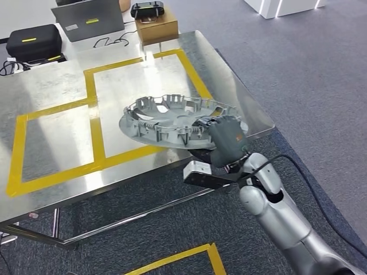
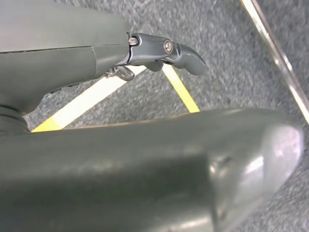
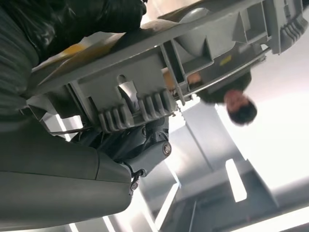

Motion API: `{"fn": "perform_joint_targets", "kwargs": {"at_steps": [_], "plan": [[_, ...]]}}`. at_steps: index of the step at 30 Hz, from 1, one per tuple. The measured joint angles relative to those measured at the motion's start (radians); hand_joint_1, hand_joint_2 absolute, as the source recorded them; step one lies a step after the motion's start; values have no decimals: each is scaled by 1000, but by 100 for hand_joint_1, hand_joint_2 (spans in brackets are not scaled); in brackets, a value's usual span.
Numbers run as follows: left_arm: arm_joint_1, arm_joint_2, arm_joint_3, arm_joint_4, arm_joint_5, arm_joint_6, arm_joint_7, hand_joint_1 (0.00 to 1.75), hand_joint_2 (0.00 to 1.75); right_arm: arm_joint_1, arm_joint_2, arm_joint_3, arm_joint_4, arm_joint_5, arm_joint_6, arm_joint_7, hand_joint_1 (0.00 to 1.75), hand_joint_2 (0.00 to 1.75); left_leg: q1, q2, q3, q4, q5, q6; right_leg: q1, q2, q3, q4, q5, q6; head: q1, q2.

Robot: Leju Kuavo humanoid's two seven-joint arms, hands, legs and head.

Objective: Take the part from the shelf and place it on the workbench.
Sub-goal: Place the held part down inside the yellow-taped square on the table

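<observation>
Beyond the far edge: black case (image 1: pixel 33 41), grey laptop (image 1: pixel 89 19), cardboard box (image 1: pixel 156 29) carrying a black controller (image 1: pixel 147 9); yellow tape (image 1: pixel 182 259) on grey carpet (image 1: pixel 303 74).

High head view; close, perhaps upturned wrists

Right arm (image 1: pixel 281 220): silver, rounded segments with dark seams at the joints. A black cable (image 1: pixel 303 172) loops beside the wrist. Right hand (image 1: pixel 227 140): dark grey shell with a small orange mark. Left hand (image 2: pixel 109 159): smooth grey thumb, darker fingers (image 2: pixel 164 50) jointed with silver screws. Same screws on the right-hand fingers (image 3: pixel 153 150).
</observation>
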Motion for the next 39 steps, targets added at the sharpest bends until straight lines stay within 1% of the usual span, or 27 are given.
{"fn": "perform_joint_targets", "kwargs": {"at_steps": [2, 3, 4, 5, 6, 7, 9, 11, 12, 14, 16, 17, 18, 19, 20, 21, 23, 25, 27, 29, 31, 32, 33, 34, 35, 37, 39], "plan": [[-12, 4, -5, 0, -8, -5, 4, 0, 0, -19, 27, 30, 89, -6, -3, -1, 175, 175, 2, 24, -71, 131, -46, -7, 2, -23, 2, 0, -3, -6, -7, 0], [-15, 4, -7, 0, -10, -8, 6, 0, 0, -25, 39, 41, 128, -10, -4, -5, 175, 175, 3, 26, -90, 163, -48, -8, 3, -35, 4, 0, -5, -7, -7, 0], [-16, 5, -9, 1, -12, -9, 8, 0, 0, -31, 49, 49, 163, -13, -7, -10, 175, 175, 3, 27, -92, 158, -30, -8, 4, -45, 7, 0, -8, -7, -8, 0], [-16, 5, -11, 1, -13, -10, 9, 0, 0, -36, 58, 56, 191, -15, -10, -14, 175, 175, 3, 31, -72, 112, 3, -5, 4, -54, 12, 0, -11, -6, -8, 0], [-15, 7, -12, 1, -14, -9, 10, 0, 0, -44, 66, 61, 213, -17, -14, -17, 175, 175, 1, 43, -38, 41, 43, 0, 5, -63, 17, 0, -15, -5, -8, 0], [-16, 9, -14, 1, -15, -9, 11, 0, 0, -52, 74, 64, 232, -17, -17, -18, 175, 175, -3, 59, -5, -26, 69, 5, 8, -71, 22, 0, -19, -1, -9, 0], [-19, 12, -17, 1, -16, -9, 12, 0, 0, -69, 83, 70, 261, -19, -21, -18, 175, 175, -12, 84, 34, -107, 87, 16, 14, -84, 27, -1, -26, 7, -10, 0], [-19, 13, -19, 1, -16, -9, 14, 0, 0, -80, 90, 75, 282, -22, -19, -9, 175, 175, -15, 77, 36, -118, 82, 24, 17, -99, 32, -6, -29, 17, -9, 0], [-17, 14, -21, 1, -17, -9, 15, 0, 0, -83, 93, 78, 292, -27, -15, -3, 175, 175, -13, 70, 39, -123, 83, 29, 16, -99, 33, -6, -34, 22, -9, 0], [-18, 14, -24, 1, -19, -9, 18, 0, 0, -95, 99, 79, 327, -50, -5, 5, 175, 175, -6, 55, 47, -132, 85, 39, 14, -67, 14, 37, -61, 31, -4, 0], [-26, 14, -26, 1, -24, -10, 20, 0, 0, -108, 101, 74, 391, -76, -1, -1, 175, 175, -3, 37, 51, -134, 84, 46, 12, -28, -51, 157, -114, 35, 2, 0], [-30, 14, -27, 1, -26, -10, 20, 0, 0, -112, 103, 71, 428, -85, 0, -4, 175, 175, -3, 26, 51, -133, 83, 48, 12, -20, -88, 223, -134, 37, 3, 0], [-32, 14, -27, 1, -27, -11, 20, 0, 0, -115, 104, 66, 465, -92, 2, -7, 175, 175, -3, 15, 51, -132, 82, 49, 12, -17, -116, 265, -139, 37, 4, 0], [-33, 13, -27, 1, -27, -12, 20, 0, 0, -120, 105, 59, 501, -99, 5, -9, 175, 175, -4, 3, 52, -130, 81, 50, 12, -15, -128, 270, -124, 36, 5, 0], [-33, 13, -27, 1, -27, -13, 20, 0, 0, -128, 106, 51, 534, -106, 11, -9, 175, 175, -4, -9, 53, -128, 80, 49, 12, -12, -119, 235, -90, 34, 6, 0], [-32, 13, -28, 1, -27, -14, 20, 0, 0, -138, 107, 42, 566, -114, 18, -9, 175, 175, -4, -19, 53, -125, 77, 47, 12, -3, -94, 168, -47, 31, 7, 0], [-32, 11, -30, 2, -26, -14, 20, 0, 0, -159, 108, 20, 626, -129, 33, -3, 175, 175, -3, -35, 51, -118, 73, 40, 10, 31, -40, 47, 3, 23, 8, 0], [-30, 11, -31, 2, -24, -14, 20, 0, 0, -178, 108, 0, 685, -143, 48, 11, 175, 175, 1, -49, 46, -117, 74, 30, 11, 50, -15, 6, 5, 16, 7, 0], [-25, 12, -31, 3, -21, -14, 20, 0, 0, -201, 109, -22, 739, -161, 59, 28, 175, 175, 4, -61, 45, -119, 76, 18, 11, 35, -6, -4, 8, 8, 8, 0], [-20, 13, -31, 5, -19, -14, 22, 0, 0, -229, 103, -54, 788, -188, 68, 40, 175, 175, 1, -36, 33, -89, 56, 8, 6, 15, 7, -16, 10, -3, 1, 0], [-16, 16, -31, 6, -18, -13, 24, 0, 0, -255, 87, -92, 830, -215, 72, 53, 175, 175, 3, 7, -16, 19, 2, -2, 4, -9, 17, -23, 9, -10, -7, 0], [-14, 17, -31, 6, -17, -13, 25, 0, 0, -267, 76, -110, 849, -224, 73, 61, 175, 175, 6, 19, -48, 85, -25, -6, 4, -21, 19, -23, 8, -11, -8, 0], [-10, 19, -31, 7, -17, -13, 27, 0, 0, -277, 65, -127, 866, -231, 73, 69, 175, 175, 10, 24, -71, 133, -39, -10, 4, -32, 20, -23, 6, -11, -9, 0], [-5, 19, -31, 7, -16, -12, 29, 0, 0, -286, 55, -142, 881, -235, 73, 78, 175, 175, 13, 27, -77, 148, -36, -14, 4, -41, 21, -23, 5, -9, -9, 0], [1, 20, -31, 7, -16, -12, 31, 0, 0, -295, 46, -156, 895, -238, 74, 87, 175, 175, 17, 30, -63, 123, -15, -16, 3, -48, 23, -22, 4, -7, -9, 0], [9, 22, -30, 7, -16, -10, 33, 0, 0, -313, 34, -180, 914, -243, 74, 97, 175, 175, 21, 48, 9, -7, 42, -20, 2, -61, 27, -19, -1, 2, -9, 0], [9, 23, -30, 8, -16, -10, 33, 0, 0, -328, 24, -198, 927, -245, 75, 105, 175, 175, 18, 65, 62, -107, 66, -12, 5, -70, 30, -17, -6, 17, -10, 0]]}}
